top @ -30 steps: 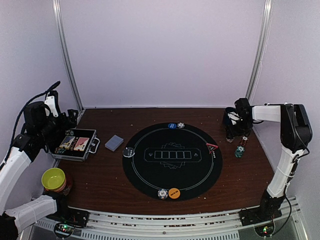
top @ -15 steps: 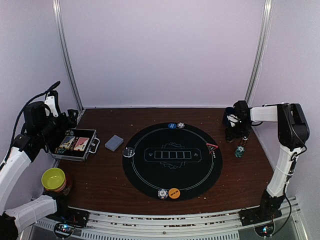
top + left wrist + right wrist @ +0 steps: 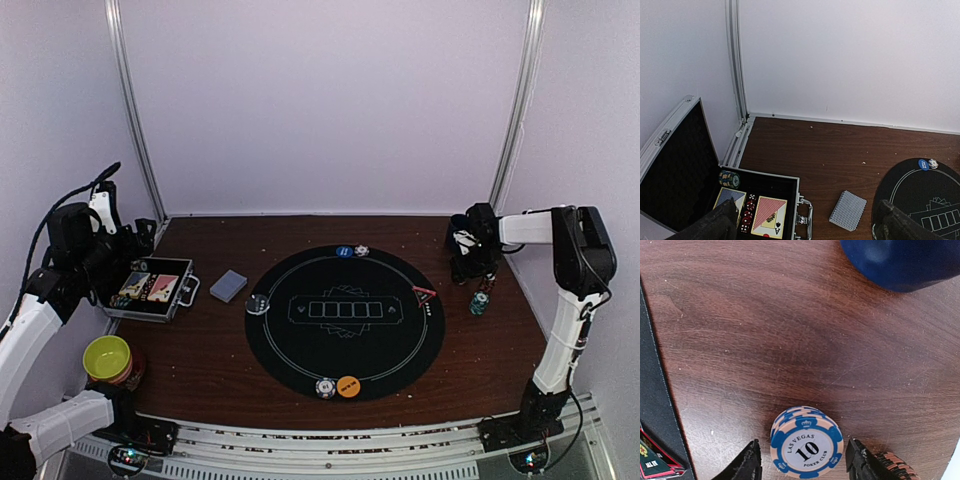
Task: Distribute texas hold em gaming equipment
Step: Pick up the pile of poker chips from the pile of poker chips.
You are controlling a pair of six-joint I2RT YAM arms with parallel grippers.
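My right gripper (image 3: 804,467) points down at the table's right side, open, its fingers on either side of a blue-and-peach poker chip stack (image 3: 806,441) with a small gap on each side. A brown chip stack (image 3: 896,465) lies just right of it. A teal chip stack (image 3: 480,302) stands nearby, and the red triangle marker (image 3: 424,293) lies on the mat's right rim. The grey-blue card deck (image 3: 848,210) rests left of the mat. My left gripper (image 3: 805,227) hovers open above the open case (image 3: 790,186), holding nothing.
The round black mat (image 3: 345,350) carries a blue button (image 3: 343,252), an orange button (image 3: 348,385) and single chips (image 3: 257,304) at its rim. The dark blue cup (image 3: 905,262) stands just behind my right gripper. A yellow-green bowl (image 3: 107,358) sits front left.
My right gripper's jaws have narrowed around the blue-and-peach chip stack, and the arm has shifted slightly left. The left arm has not moved.
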